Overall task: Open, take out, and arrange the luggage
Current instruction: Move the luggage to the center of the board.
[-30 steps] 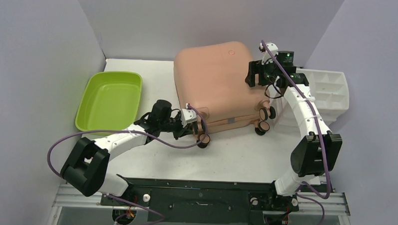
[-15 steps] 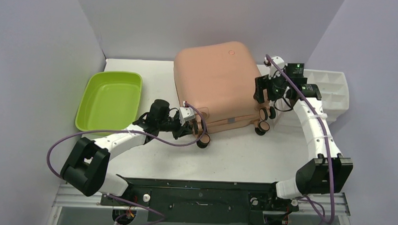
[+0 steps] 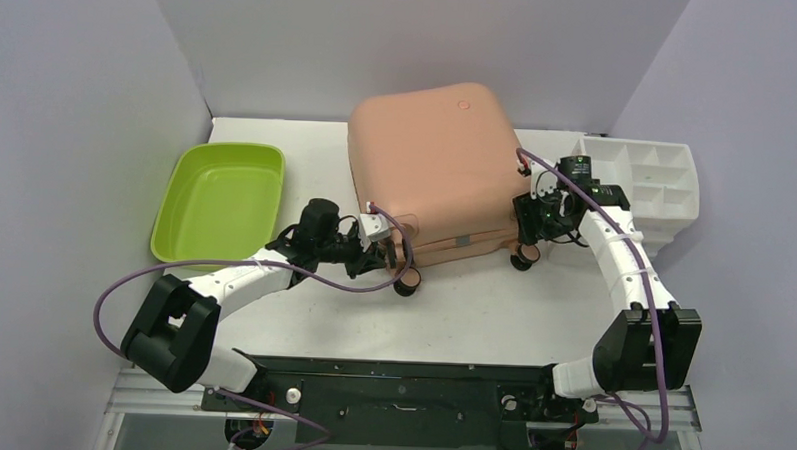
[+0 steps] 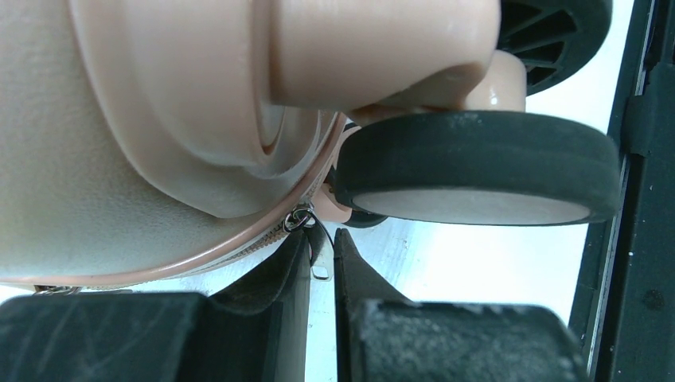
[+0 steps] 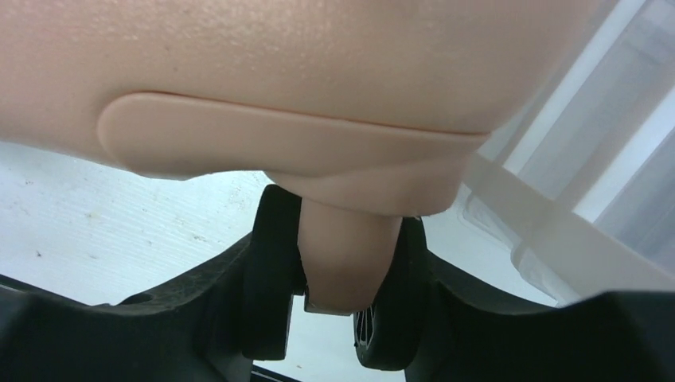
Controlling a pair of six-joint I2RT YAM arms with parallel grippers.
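Note:
The salmon-pink luggage (image 3: 432, 156) lies flat at the table's middle back, closed. My left gripper (image 3: 390, 243) is at its near-left corner, just above a caster wheel (image 3: 409, 280). In the left wrist view the left gripper (image 4: 322, 255) is shut on the metal zipper pull (image 4: 321, 269), under the shell (image 4: 119, 119) and beside the wheel (image 4: 477, 175). My right gripper (image 3: 528, 218) is at the near-right corner. In the right wrist view the right gripper (image 5: 338, 282) has its fingers against both sides of a twin caster wheel (image 5: 342, 247) under the shell (image 5: 318, 64).
A lime-green tub (image 3: 220, 199) sits at the left. A white drawer organizer (image 3: 656, 184) stands at the right, close behind my right arm, and shows in the right wrist view (image 5: 573, 199). Another caster (image 3: 525, 255) sticks out below my right gripper.
My right arm has come down from the luggage's upper right edge to the near-right caster wheel. My left gripper stays on the zipper pull.

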